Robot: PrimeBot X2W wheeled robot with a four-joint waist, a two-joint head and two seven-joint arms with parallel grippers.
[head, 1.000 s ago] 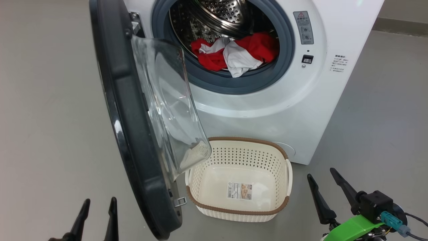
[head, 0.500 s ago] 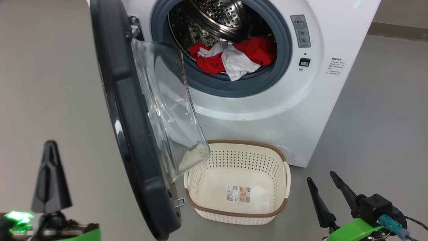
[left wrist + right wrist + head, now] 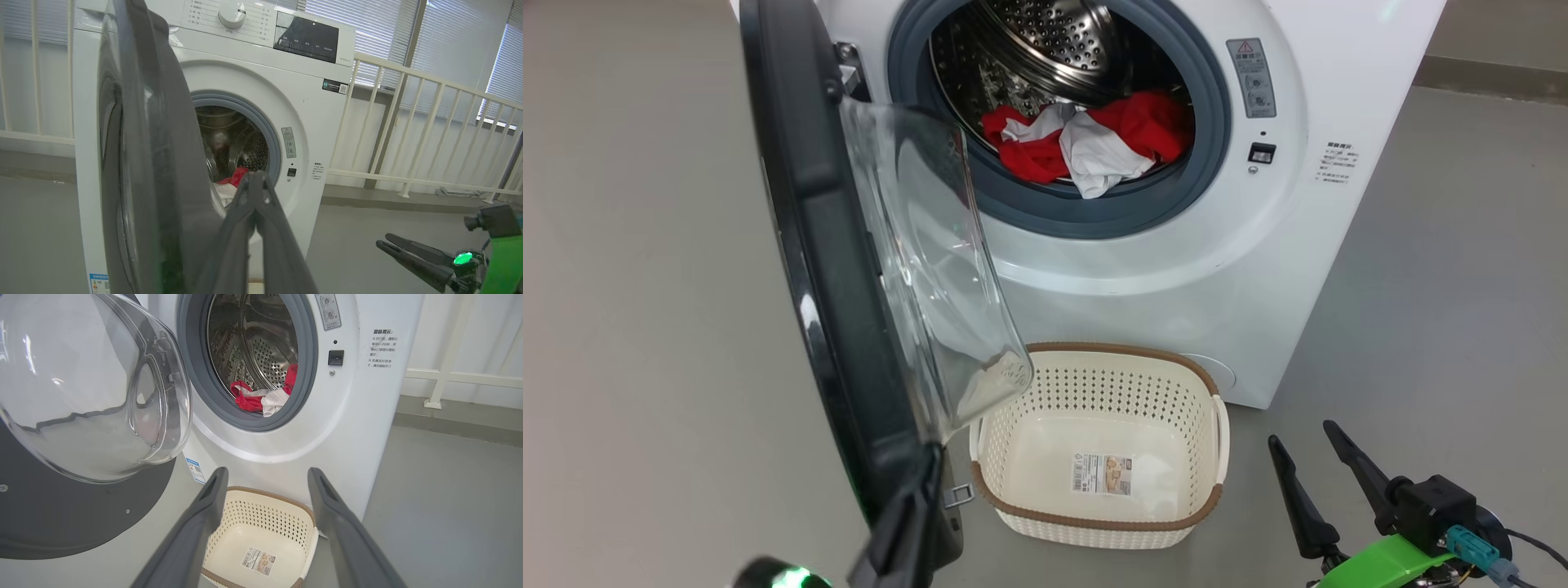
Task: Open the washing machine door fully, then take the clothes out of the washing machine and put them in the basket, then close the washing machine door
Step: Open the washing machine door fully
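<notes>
Left pincer [image 3: 255,179] has swung in from the lower left of the head view to bottom centre-left, now right at the lower edge of the washing machine door [image 3: 833,245]. Slight camera shift too. Its fingers are clenched tip to tip with nothing between them; whether they touch the door rim I cannot tell.

Door stands edge-on down the left half of the head view, roughly square to the front, with the glass bowl bulging right over the basket's left corner. Open, but probably not fully.

The clothes [image 3: 1094,139], a red and white heap, lie at the drum's front lip, top centre, inside the washing machine [image 3: 1176,269]. The basket [image 3: 1123,349] sits empty on the floor [image 3: 645,286] just in front of the machine, bottom centre.

Right pincer [image 3: 1300,433] is at lower right, released, fingers spread, well apart from everything.

Step in hand looks like door-opening. Next move likely calls for pushing the door's inner face further left with the clenched fingers, low and steady, without knocking the basket. Then reach into the drum.
</notes>
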